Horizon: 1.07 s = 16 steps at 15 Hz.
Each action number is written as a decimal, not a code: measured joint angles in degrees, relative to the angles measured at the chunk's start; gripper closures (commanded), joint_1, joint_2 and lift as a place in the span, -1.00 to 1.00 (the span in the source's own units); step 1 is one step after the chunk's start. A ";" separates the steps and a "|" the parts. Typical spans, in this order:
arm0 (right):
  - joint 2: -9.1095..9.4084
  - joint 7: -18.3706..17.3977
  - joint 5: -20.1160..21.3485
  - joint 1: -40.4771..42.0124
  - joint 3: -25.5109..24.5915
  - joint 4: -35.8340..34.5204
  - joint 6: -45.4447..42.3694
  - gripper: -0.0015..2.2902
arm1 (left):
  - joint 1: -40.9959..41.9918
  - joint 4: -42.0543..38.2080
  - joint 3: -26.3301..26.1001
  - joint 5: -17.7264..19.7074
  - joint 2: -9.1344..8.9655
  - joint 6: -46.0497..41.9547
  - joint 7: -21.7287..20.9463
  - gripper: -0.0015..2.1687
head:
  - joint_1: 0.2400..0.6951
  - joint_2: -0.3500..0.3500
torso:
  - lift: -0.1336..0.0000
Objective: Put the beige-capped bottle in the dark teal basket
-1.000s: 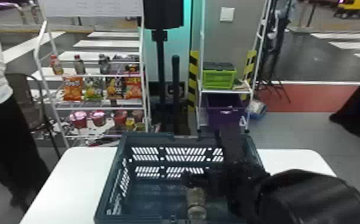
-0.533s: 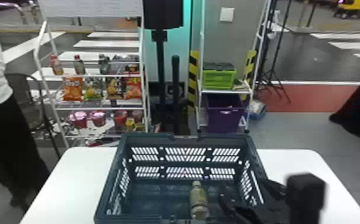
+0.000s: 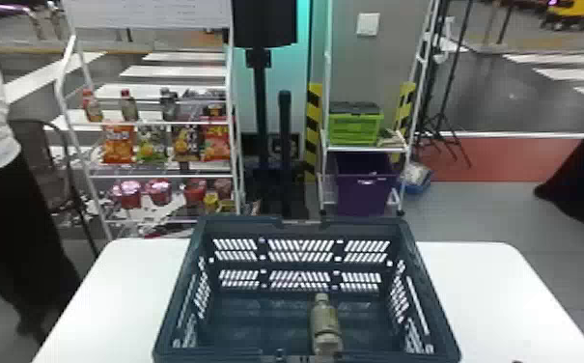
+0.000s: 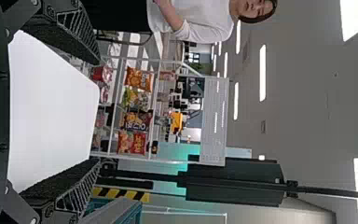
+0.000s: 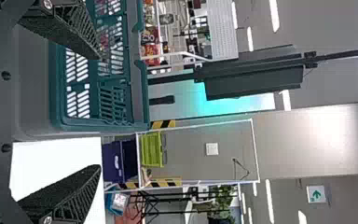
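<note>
In the head view the dark teal basket (image 3: 189,260) stands on the white table. Inside, the bottle (image 3: 325,324) lies on the basket floor right of centre, near the front wall, cap end towards the back. A dark bit of my right gripper (image 3: 517,361) shows at the bottom edge, right of the basket. In the right wrist view my right gripper (image 5: 99,112) is open with nothing between its fingers, and the basket (image 5: 98,127) is beyond them. My left gripper (image 4: 97,112) is open and holds nothing in the left wrist view, with white table behind it.
White table (image 3: 121,289) extends on both sides of the basket. Behind it stand a snack rack (image 3: 160,123) at the left and a shelf holding a green crate (image 3: 355,129) and a purple bin (image 3: 365,188).
My right gripper was over the basket at the bottle. It has let go and drawn back towards the lower right, while the bottle stays in the basket.
</note>
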 measured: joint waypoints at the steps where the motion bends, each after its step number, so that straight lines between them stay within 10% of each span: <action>1: 1.30 1.89 -0.15 1.23 -0.58 1.99 -3.31 -0.94 | 0.12 -0.25 0.01 -0.12 0.03 0.10 0.00 -0.87 | 0.14 0.00 | 1.00; 7: 5.31 4.14 1.35 4.76 -1.54 9.18 -12.20 -0.93 | 0.40 -1.10 0.08 -0.67 0.10 0.65 0.00 -0.87 | 0.14 0.00 | 1.00; 16: 5.74 4.28 2.67 5.55 -1.96 10.96 -14.35 -0.93 | 0.20 -1.12 0.16 -0.76 0.14 1.08 0.09 -0.87 | 0.14 0.00 | 1.00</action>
